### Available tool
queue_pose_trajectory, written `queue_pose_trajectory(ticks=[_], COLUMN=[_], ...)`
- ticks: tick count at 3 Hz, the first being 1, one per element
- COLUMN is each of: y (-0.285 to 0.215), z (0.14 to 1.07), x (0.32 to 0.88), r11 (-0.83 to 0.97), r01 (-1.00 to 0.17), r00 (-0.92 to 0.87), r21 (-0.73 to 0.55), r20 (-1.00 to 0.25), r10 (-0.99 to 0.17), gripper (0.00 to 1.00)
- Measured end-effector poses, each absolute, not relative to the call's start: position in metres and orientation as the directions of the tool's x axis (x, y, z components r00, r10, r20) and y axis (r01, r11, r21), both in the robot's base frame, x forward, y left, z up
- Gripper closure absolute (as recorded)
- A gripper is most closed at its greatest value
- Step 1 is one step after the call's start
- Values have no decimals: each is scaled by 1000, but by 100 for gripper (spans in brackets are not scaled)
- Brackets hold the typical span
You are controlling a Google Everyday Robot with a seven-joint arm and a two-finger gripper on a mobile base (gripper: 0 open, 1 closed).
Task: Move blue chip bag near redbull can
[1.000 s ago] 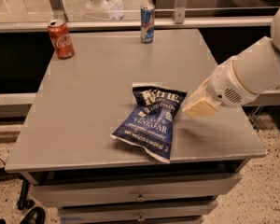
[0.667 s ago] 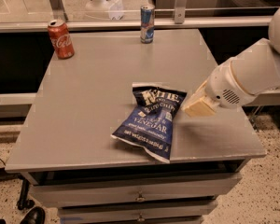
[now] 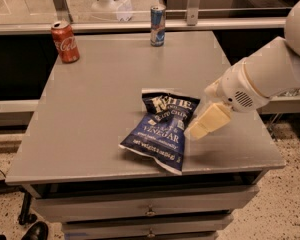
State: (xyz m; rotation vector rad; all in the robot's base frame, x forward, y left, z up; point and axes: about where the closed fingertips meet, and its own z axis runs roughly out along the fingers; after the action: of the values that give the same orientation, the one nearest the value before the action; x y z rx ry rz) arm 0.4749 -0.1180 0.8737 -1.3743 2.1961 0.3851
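The blue chip bag point(image 3: 161, 129) lies flat near the front middle of the grey table point(image 3: 100, 99), black top toward the back, white lettering up. The redbull can point(image 3: 157, 25) stands upright at the table's far edge, well behind the bag. My gripper point(image 3: 196, 129) comes in from the right on a white arm, its cream fingers low at the bag's right edge, touching or nearly touching it.
A red Coca-Cola can point(image 3: 65, 42) stands at the table's far left corner. Drawers point(image 3: 150, 211) run below the front edge. A counter ledge and a window frame point(image 3: 140, 21) lie behind the table. The white arm point(image 3: 270, 74) hangs over the right side.
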Motion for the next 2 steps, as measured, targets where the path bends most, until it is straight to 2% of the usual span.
queue_pose_trajectory(ticks=[1, 2], y=[-115, -108], z=[875, 875], x=[478, 480], r11=[448, 463], r01=[-894, -886], r00=[-353, -367], r21=[-27, -2], r20=[-574, -606], r10=[-739, -706], gripper=[0, 0])
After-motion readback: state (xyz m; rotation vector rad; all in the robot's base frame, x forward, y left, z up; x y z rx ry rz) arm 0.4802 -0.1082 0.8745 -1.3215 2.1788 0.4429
